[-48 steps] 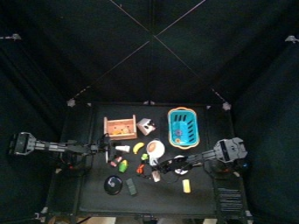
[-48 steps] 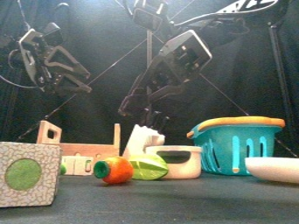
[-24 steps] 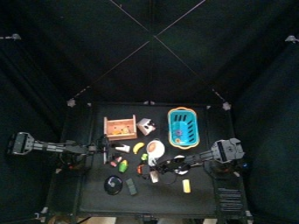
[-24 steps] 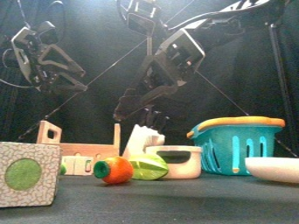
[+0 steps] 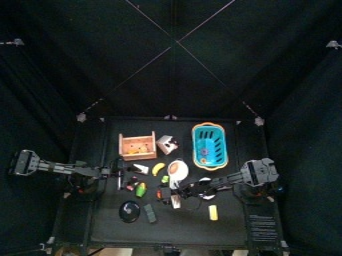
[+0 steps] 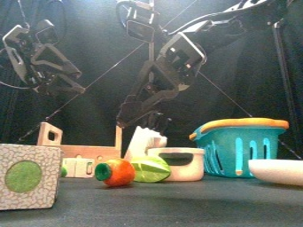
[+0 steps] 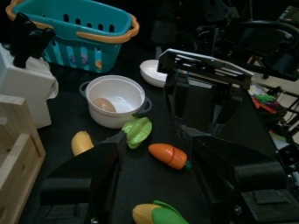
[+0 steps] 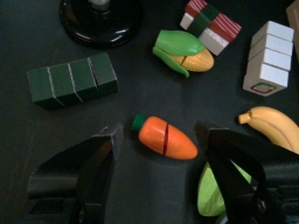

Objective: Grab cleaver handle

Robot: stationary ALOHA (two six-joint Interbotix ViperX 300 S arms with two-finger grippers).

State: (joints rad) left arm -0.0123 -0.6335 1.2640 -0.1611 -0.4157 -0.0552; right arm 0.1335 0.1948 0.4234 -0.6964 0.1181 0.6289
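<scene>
Two arms, matte black all over. Left arm [image 5: 54, 168]: slim segmented links, blocky joint housings, pale grey highlights on edges in top view. Right arm [image 5: 254, 174]: same build, bulkier boxy housing at wrist. Front view: angular black plates, ribbed brackets, thin black cables looping off upper links. Left gripper [image 7: 158, 179]: two broad flat black jaws, smooth plastic, rounded inner edges. Right gripper [image 8: 162, 175]: identical black jaws, curved tips, faint sheen. Screws, markings too small to tell.

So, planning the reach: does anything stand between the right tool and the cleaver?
Cannot tell: the right tool hangs open over the carrot, and no view shows the cleaver clearly.
</scene>
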